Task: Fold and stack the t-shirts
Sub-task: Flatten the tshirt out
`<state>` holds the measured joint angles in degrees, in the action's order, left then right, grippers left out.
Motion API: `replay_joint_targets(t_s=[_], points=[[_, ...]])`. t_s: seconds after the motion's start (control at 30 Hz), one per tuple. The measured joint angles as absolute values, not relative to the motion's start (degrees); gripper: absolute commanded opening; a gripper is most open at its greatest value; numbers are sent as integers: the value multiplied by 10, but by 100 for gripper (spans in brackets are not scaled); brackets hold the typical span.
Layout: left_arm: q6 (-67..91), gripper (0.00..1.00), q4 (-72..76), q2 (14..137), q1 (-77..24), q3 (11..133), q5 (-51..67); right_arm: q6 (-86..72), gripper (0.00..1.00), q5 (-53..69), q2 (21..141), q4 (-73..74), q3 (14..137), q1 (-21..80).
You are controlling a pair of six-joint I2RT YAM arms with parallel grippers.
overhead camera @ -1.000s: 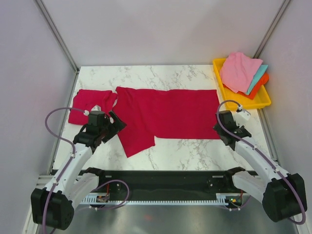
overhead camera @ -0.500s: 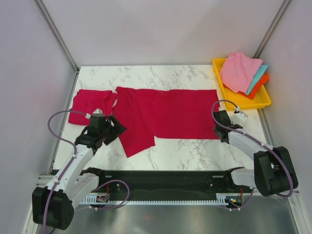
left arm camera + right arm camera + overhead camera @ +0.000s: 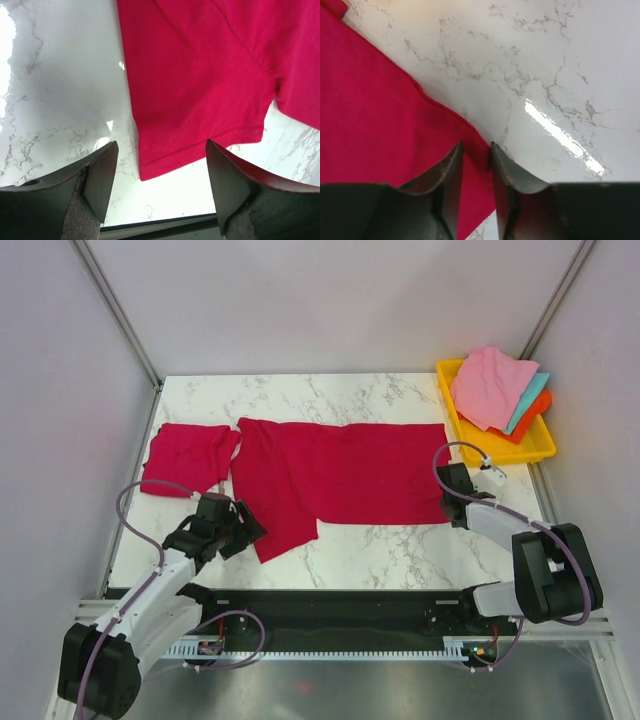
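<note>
Left gripper [image 3: 161, 145] lowering towards t-shirt sleeve, open, empty, right gripper [image 3: 476, 146] narrowed astride t-shirt [image 3: 340, 470] hem (grip unclear)

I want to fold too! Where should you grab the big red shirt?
Pinch the big red shirt at its near corners: the sleeve tip and the right hem corner. It lies flat, so come in low from the near edge, where the cloth ends.
</note>
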<state>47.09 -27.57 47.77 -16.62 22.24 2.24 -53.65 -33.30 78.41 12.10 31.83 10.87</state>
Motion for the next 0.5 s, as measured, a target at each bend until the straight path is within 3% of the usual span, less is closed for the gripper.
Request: replay_joint_targets(t_s=[0.17, 0.23, 0.3, 0.5], points=[[477, 73, -278, 468, -206, 221, 24, -529, 7, -317, 782, 112, 318, 109], [485, 63, -279, 464, -227, 221, 18, -526, 0, -314, 775, 113, 318, 109], [491, 58, -281, 463, -242, 221, 13, -523, 0, -313, 761, 113, 318, 109], [520, 58, -288, 466, -272, 221, -21, -522, 0, -311, 731, 111, 317, 109]])
